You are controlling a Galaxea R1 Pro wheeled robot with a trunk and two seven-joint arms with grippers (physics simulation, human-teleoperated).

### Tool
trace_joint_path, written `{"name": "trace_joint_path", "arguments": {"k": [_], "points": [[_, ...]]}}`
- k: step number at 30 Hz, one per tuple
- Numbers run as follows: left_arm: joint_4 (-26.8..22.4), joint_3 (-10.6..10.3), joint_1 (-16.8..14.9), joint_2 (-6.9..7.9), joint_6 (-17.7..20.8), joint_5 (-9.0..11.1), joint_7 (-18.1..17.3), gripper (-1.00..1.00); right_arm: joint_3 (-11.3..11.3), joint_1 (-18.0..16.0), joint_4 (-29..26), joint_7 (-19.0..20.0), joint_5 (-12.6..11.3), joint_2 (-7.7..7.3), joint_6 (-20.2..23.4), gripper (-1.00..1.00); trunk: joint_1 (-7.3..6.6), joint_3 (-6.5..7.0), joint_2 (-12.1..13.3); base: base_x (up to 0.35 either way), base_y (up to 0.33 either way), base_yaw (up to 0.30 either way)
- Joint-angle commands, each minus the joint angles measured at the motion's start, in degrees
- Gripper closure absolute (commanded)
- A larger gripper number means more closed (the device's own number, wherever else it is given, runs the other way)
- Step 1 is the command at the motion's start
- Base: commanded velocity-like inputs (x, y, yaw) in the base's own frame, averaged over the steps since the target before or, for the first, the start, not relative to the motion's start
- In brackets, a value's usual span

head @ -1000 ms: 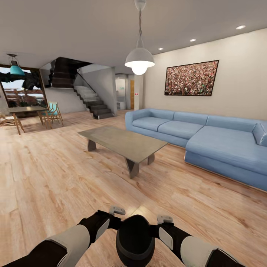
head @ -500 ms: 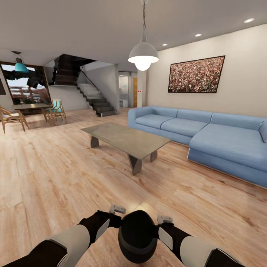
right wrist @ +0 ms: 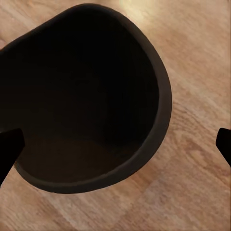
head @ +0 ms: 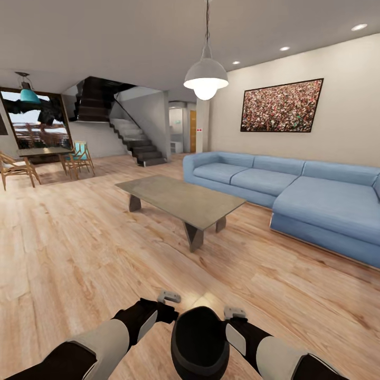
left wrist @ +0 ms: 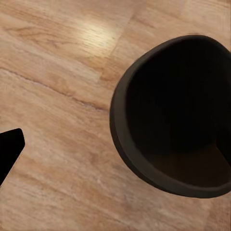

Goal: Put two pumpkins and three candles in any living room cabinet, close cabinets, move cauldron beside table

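Observation:
The black glossy cauldron (head: pixel 199 343) hangs just in front of me, between my two forearms and above the wood floor. My left gripper (left wrist: pixel 115 149) stands wide open. One fingertip (left wrist: pixel 9 154) is out over the floor and the cauldron's rim (left wrist: pixel 118 120) lies between the fingers. My right gripper (right wrist: pixel 115 144) is also wide open, with its fingertips (right wrist: pixel 8 149) on either side of the cauldron's mouth (right wrist: pixel 96 106). The low grey table (head: pixel 182 198) stands a few steps ahead on the floor. Pumpkins, candles and cabinet are out of view.
A long blue corner sofa (head: pixel 295 195) runs along the right wall behind the table. A dining table with wooden chairs (head: pixel 37 163) stands far left by the window, and a staircase (head: pixel 134 142) rises at the back. A pendant lamp (head: pixel 206 79) hangs overhead.
The whole picture has shifted right, so the camera has moved. The cauldron sits slightly lower between my arms than a second ago.

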Motion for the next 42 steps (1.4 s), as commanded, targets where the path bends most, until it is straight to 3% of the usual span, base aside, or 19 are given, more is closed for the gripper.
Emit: {"name": "trace_joint_path", "arguments": {"k": [1,5,10,24,42], "points": [[-0.1,-0.47,-0.02,0.02,0.29,0.47,-0.09,-1.0,0.48,-0.03,-0.12,-0.37,-0.46,-0.02,0.24,-1.0,0.0,-0.06,-0.03,0.053,0.009,0.0],[-0.1,-0.47,-0.02,0.02,0.23,0.46,-0.14,-1.0,0.48,-0.03,-0.12,-0.37,-0.43,0.07,0.12,-1.0,0.0,-0.06,-0.03,0.012,0.002,0.0],[-0.16,-0.47,-0.02,0.02,0.22,0.46,-0.15,-1.0,0.48,-0.03,-0.12,-0.37,-0.46,0.07,0.05,-1.0,1.1,-0.96,-2.03,0.0,0.0,0.001],[-0.14,-0.47,-0.02,0.01,0.22,0.46,-0.15,-1.0,0.42,-0.05,-0.12,-0.37,-0.46,0.07,0.39,-1.0,4.17,-4.55,-7.65,0.0,0.0,0.027],[-0.11,-0.47,-0.02,0.01,0.15,0.46,-0.15,-1.0,0.56,-0.03,-0.12,-0.29,-0.46,0.07,-0.04,-1.0,4.17,-5.12,-7.65,0.0,0.0,0.0]]}}
